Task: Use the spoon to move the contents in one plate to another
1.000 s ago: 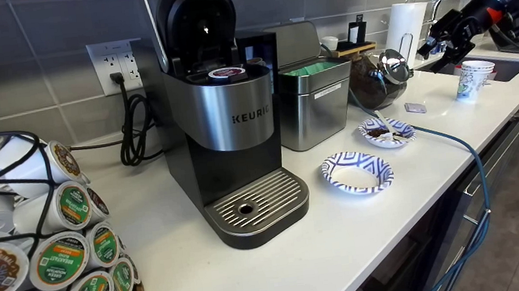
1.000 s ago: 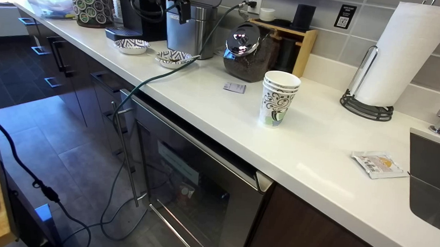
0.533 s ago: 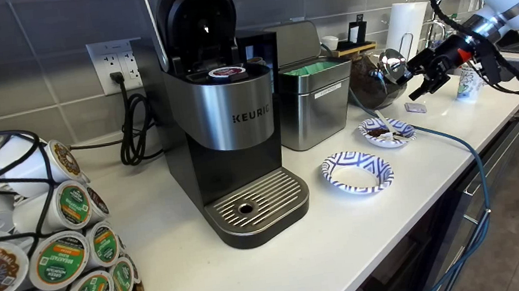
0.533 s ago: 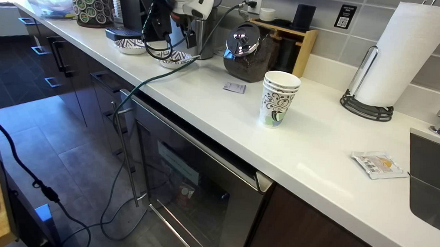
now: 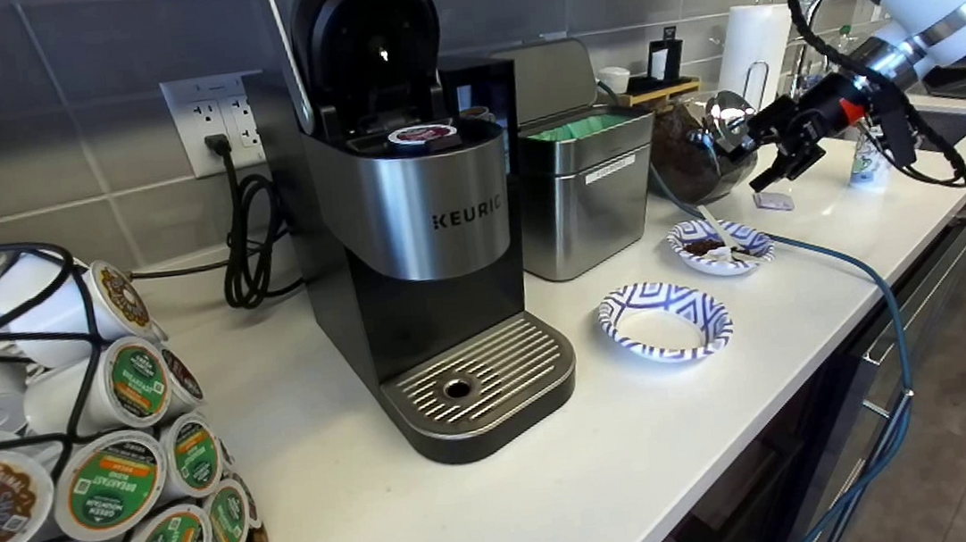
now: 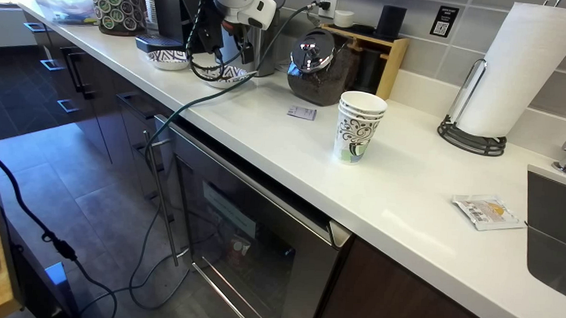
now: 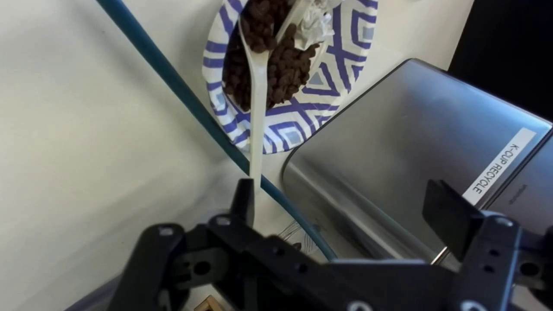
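- On the white countertop (image 5: 491, 521), a round, shallow, blue-and-white patterned plate (image 7: 289, 134) holds small dark brown pieces (image 7: 287, 75), a crumpled white scrap (image 7: 313, 26) and the head of a white plastic spoon (image 7: 258, 99); some pieces lie in that head.
- Nearer the black-and-silver coffee machine (image 5: 419, 215), a second blue-and-white patterned plate (image 5: 664, 328) shows its white base.
- Beside a brushed-steel bin (image 7: 384, 129), a rounded glass jar with a chrome lid (image 6: 317, 91) holds something dark.
- The spoon's handle crosses the plate's rim; in the wrist view its end appears just beside one black fingertip (image 7: 243, 201), while in an exterior view the black two-fingered gripper (image 5: 746, 170) hangs higher up, apart from the handle.
- The fingers stand wide apart and have hold of nothing.
- The wrist view alone makes the bin's K-CUP RECYCLE label (image 7: 500, 165) readable; a green liner (image 5: 583, 128) at the bin's top shows only in an exterior view.
- In an exterior view, the cabled white robot arm (image 6: 242, 6) partly hides the plate of brown pieces.
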Controlling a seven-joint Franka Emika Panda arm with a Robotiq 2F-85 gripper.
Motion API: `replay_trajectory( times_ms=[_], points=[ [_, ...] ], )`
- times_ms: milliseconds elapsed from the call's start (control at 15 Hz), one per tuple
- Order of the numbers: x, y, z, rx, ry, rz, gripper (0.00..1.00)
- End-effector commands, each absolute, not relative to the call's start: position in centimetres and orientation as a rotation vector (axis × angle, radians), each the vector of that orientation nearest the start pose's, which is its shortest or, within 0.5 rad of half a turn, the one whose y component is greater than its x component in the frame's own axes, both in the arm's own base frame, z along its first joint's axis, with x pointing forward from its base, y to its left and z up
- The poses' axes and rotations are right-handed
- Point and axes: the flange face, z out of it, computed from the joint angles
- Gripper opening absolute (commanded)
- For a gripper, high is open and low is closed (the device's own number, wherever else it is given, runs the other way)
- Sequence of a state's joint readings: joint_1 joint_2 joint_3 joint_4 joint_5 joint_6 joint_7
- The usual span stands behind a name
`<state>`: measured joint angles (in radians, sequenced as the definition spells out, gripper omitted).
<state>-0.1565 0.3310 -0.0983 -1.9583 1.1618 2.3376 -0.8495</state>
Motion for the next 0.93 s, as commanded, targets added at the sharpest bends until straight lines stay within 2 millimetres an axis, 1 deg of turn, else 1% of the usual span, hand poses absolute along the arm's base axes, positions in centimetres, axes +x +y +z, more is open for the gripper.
replay_trajectory(
  times_ms=[0, 200, 400, 600, 733, 800, 867],
  points=[
    [62.7, -14.1, 29.1, -2.342, 0.262, -0.663, 1.0],
    [64.2, -14.3, 27.8, -2.312, 0.233, -0.744, 1.0],
    [65.4, -14.5, 26.2, -2.303, 0.238, -0.761, 1.0],
    [66.2, -14.7, 24.8, -2.301, 0.253, -0.756, 0.97],
    [66.6, -14.8, 24.2, -2.3, 0.26, -0.749, 0.91],
    [66.7, -14.8, 24.0, -2.299, 0.266, -0.744, 0.84],
    [66.8, -14.8, 23.8, -2.299, 0.267, -0.742, 0.8]
  ],
)
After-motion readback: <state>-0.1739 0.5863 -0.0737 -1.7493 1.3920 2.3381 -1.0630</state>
